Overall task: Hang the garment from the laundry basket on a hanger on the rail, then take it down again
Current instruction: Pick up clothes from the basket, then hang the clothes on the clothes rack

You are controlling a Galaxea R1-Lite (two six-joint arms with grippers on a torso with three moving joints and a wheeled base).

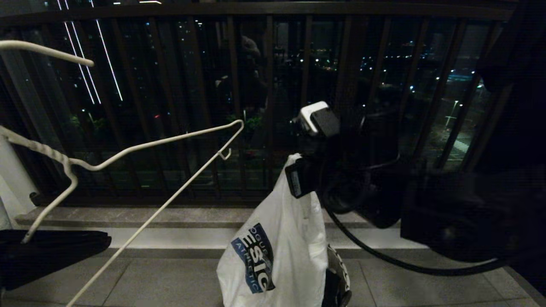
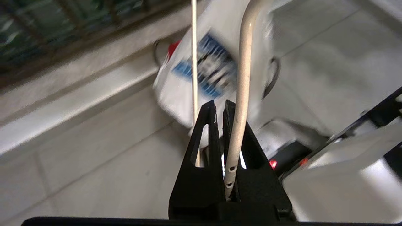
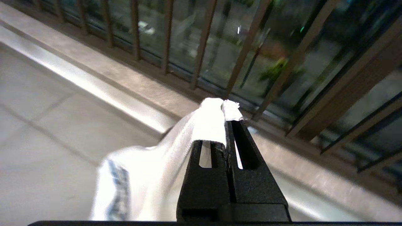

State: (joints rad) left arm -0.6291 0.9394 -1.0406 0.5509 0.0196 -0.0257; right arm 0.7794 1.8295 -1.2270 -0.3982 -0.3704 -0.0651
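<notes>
Garment (image 1: pixel 277 247) hangs pinched in right pincer (image 3: pixel 224 108); left pincer (image 2: pixel 220 105) clamps hanger (image 1: pixel 140 147), floor beneath.

A dark brown balustrade (image 1: pixel 239 106) of vertical bars spans the far side, topped by a horizontal handrail (image 1: pixel 256 7). Beyond it lie night-time city lights (image 1: pixel 384 68) and some green foliage (image 3: pixel 276 67). The balustrade stands on a grey stone kerb (image 1: pixel 128 216), with a paler step (image 1: pixel 179 238) just below it. The floor (image 1: pixel 170 281) is laid in large grey tiles with visible joints. The black left pincer shows at the left edge, over the step and floor. A pale upright surface (image 1: pixel 10 179) shows at the far left, its nature unclear.
</notes>
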